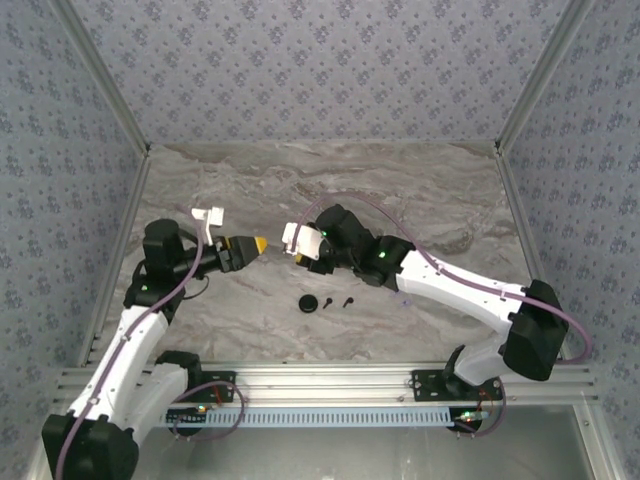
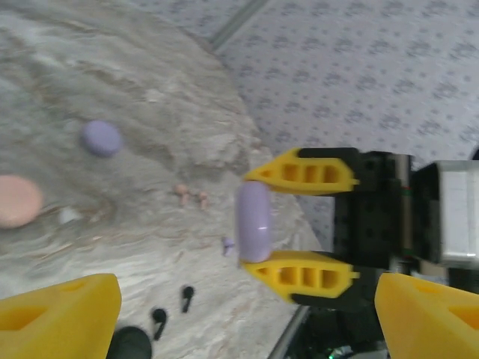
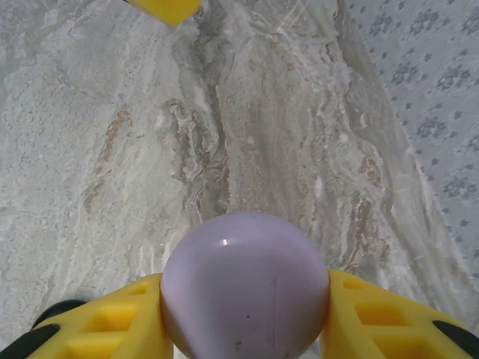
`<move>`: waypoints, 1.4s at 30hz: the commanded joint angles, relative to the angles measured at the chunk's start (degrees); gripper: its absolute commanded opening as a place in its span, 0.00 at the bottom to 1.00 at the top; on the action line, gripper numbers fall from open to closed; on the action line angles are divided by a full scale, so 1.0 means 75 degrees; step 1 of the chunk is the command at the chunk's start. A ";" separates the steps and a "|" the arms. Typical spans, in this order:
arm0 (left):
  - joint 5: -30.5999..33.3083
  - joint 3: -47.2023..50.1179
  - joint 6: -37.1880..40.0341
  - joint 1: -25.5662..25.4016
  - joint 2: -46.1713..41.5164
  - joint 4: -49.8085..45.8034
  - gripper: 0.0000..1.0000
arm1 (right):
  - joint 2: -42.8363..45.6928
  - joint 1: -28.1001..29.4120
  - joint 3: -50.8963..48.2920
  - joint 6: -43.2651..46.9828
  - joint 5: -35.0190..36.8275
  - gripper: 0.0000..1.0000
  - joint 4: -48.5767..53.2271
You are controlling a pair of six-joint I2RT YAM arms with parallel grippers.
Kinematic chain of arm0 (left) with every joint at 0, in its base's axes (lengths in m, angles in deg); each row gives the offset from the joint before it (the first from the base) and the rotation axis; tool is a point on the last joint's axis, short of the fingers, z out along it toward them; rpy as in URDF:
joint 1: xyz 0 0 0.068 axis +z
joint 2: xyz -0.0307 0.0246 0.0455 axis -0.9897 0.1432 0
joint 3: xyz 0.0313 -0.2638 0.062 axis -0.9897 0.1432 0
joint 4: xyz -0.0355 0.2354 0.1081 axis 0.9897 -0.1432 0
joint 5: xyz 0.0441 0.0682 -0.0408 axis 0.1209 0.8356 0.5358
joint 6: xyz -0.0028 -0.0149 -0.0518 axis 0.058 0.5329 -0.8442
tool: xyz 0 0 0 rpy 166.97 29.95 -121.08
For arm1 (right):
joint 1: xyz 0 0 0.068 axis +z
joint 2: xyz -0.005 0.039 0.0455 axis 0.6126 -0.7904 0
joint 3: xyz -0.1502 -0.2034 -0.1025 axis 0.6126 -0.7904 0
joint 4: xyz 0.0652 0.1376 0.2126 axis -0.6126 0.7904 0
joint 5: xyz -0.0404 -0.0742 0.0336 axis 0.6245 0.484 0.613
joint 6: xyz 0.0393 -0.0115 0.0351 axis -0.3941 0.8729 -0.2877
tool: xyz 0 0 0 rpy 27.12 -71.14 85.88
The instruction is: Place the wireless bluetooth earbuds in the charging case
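Now the purple case (image 3: 245, 284) is gripped tight by the right claw (image 2: 253, 221). One yellow finger is pressed on each side of it, and it is held up above the tabletop (image 1: 420, 200). The left claw (image 1: 252, 246) is spread wide with nothing in it. It is pointed straight at the purple case from just beside it.

All the earbuds are seen lying on the tabletop. In the left wrist view, a tiny purple earbud (image 2: 227, 244) is seen closest to the purple case, by its lower end in that picture, but down on the tabletop. Two pale pink earbuds (image 2: 183, 193) are found a bit farther from the purple case. Two black earbuds (image 2: 187, 297) lie farther off, next to a black case (image 2: 127, 344). From above, the black earbuds are seen on the near side of the purple case, toward the arm bases.

The purple earbud is judged to be the one meant for this case. It would best be picked up by the left claw, since that one is free. For that, the left claw would have to be tipped down, away from the purple case.

The purple earbud is too blurred for the way its stem points to be told. Whether the purple case is open cannot be told either.
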State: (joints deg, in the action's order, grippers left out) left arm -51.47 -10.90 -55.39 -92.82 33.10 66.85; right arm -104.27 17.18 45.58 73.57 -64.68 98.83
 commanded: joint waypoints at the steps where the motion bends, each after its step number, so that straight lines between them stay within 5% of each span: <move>1: -0.0152 -0.0296 -0.0218 -0.0507 0.0234 0.0566 0.85 | 0.0280 0.0073 -0.0054 0.0396 0.0252 0.45 -0.0284; 12: 0.0479 -0.0548 -0.0328 -0.1674 0.1178 0.1271 0.72 | 0.0455 0.0289 -0.0098 0.0496 0.0263 0.45 -0.0435; 19: 0.0625 -0.0575 -0.0314 -0.1852 0.1405 0.1357 0.51 | 0.0504 0.0307 -0.0150 0.0463 0.0245 0.45 -0.0449; 35: 0.0638 -0.0563 -0.0252 -0.2048 0.1721 0.1452 0.26 | 0.0441 0.0353 -0.0148 0.0257 0.0447 0.46 -0.0545; 42: 0.0644 -0.0600 -0.0029 -0.2101 0.1635 0.1499 0.13 | 0.0467 0.0153 0.0117 -0.0278 0.0155 0.62 0.0093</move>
State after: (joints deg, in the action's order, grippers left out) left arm -46.25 -13.28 -57.40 -108.09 45.84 75.88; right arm -102.00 19.13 44.69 74.27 -62.52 96.60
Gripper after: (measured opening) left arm 0.189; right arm 0.596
